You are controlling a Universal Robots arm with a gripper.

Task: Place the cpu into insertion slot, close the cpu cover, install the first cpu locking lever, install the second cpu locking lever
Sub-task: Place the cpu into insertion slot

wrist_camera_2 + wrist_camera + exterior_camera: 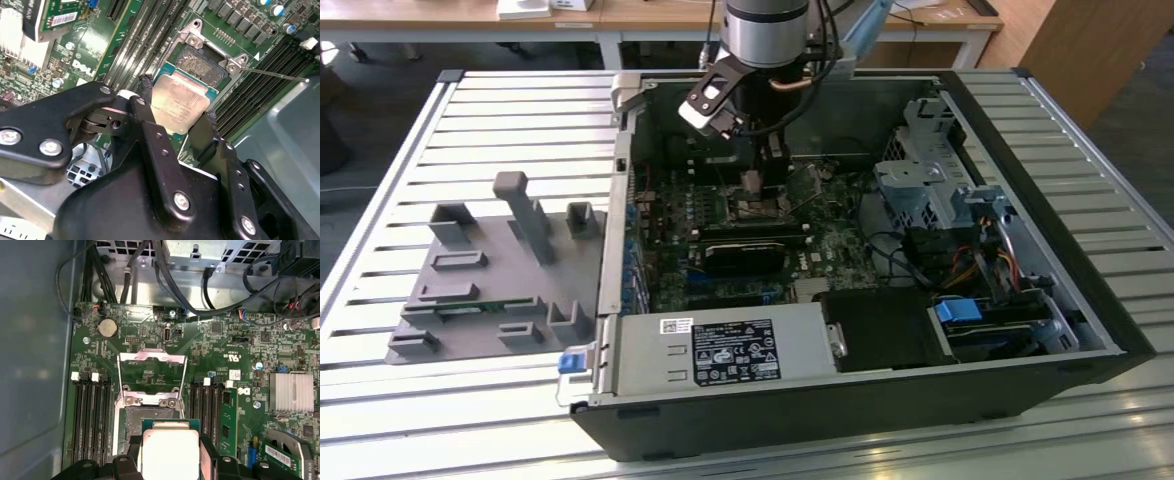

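Note:
My gripper [176, 107] is shut on the cpu [180, 102], a flat square chip with a pale metal top, one black finger [145, 95] on each of two opposite edges. The chip hangs tilted just over the insertion slot [202, 65], whose dark centre shows past its far edge. In the first wrist view the cpu [170, 450] covers the near part of the insertion slot [152, 417]. The cpu cover [151, 360], a silvery frame, is flipped open beyond it. A thin locking lever [280, 75] sticks out sideways. In the exterior view the gripper [754, 185] is low inside the computer case.
Memory slots [90, 415] flank the socket on both sides. A finned heat sink [292, 392] and cables [225, 295] lie nearby. The grey power-supply box [707, 350], a long black block [740, 255] and a drive cage [921, 180] crowd the case. A grey fixture [494, 270] sits outside.

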